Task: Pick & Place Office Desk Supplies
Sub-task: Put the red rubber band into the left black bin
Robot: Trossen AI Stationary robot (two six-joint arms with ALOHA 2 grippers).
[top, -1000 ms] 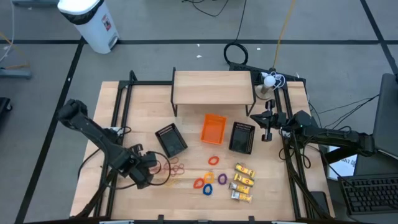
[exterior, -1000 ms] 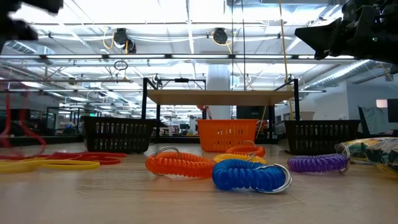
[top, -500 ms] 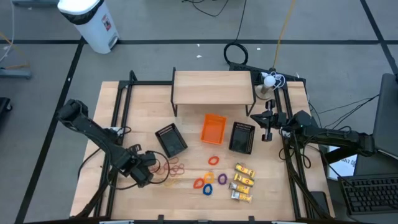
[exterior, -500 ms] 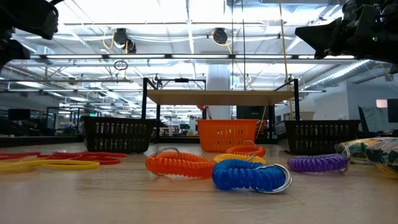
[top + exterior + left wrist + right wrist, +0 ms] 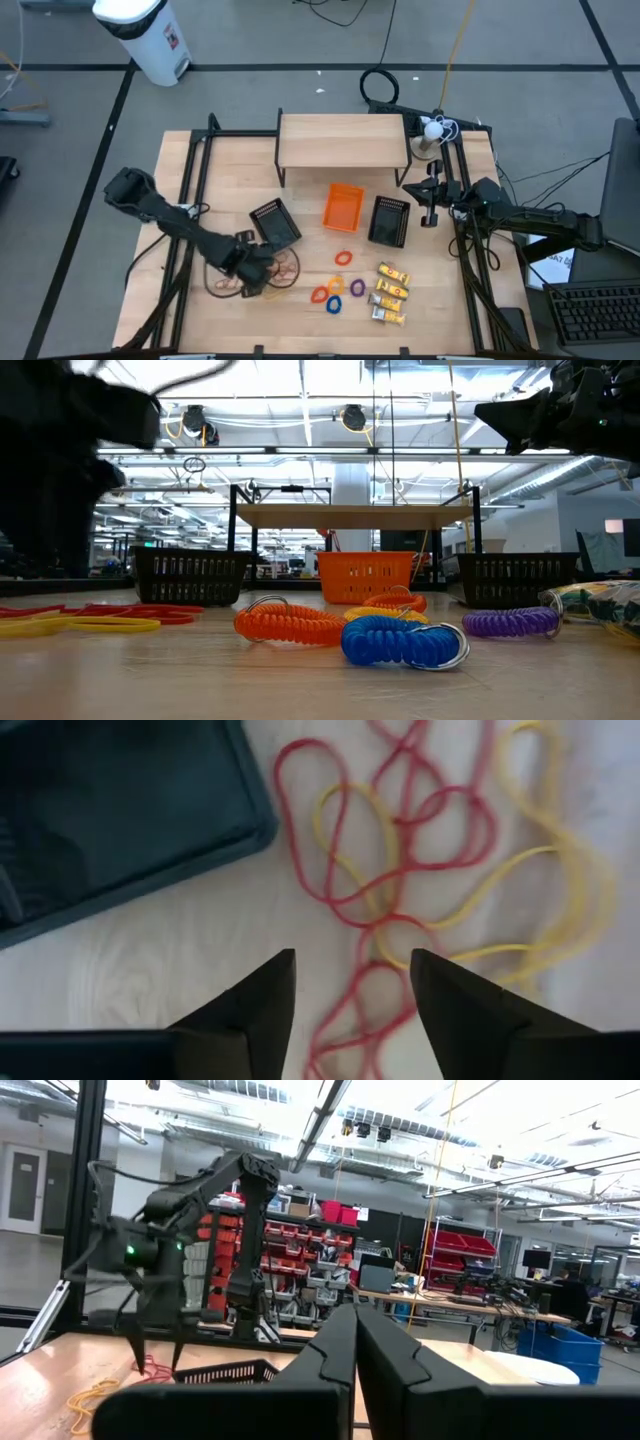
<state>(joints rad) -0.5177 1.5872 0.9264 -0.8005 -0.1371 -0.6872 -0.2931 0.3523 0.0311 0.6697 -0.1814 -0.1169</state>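
**Left claw open over the rubber bands, right claw waiting at the side**

Look at your big wooden counter (image 5: 230, 160) first. A small wooden shelf (image 5: 343, 140) stands at the back of it. In front of the shelf sit three bins in a row: a black mesh bin (image 5: 275, 224), an orange bin (image 5: 343, 207) and a second black mesh bin (image 5: 389, 220).

Your left arm reaches across the counter from its left side. Your left claw (image 5: 252, 270) hangs over the rubber bands (image 5: 280, 268), just beside the first black bin. Its two fingers stand wide apart and hold nothing. The black bin is very close, so it is the one thing near your claw that could get in the way.

Your right claw (image 5: 431, 205) waits up high at the right side of the counter, near the second black bin. Its fingers are pressed together and hold nothing.

The coil rings (image 5: 333, 290) lie in the middle of the front part of the counter: orange, red, blue and purple. The yellow-and-white packets (image 5: 388, 293) lie just to the right of them.

From above, the rubber bands look like a tiny tangle. Your left wrist view shows them much better: red and yellow loops (image 5: 430, 850) lying over each other, with a corner of the black bin beside them. The low view shows the coil rings big and clear, the orange one (image 5: 290, 624) and the blue one (image 5: 400, 642) touching. The right wrist view shows your left arm far off, with its fingers pointing down at the bands.
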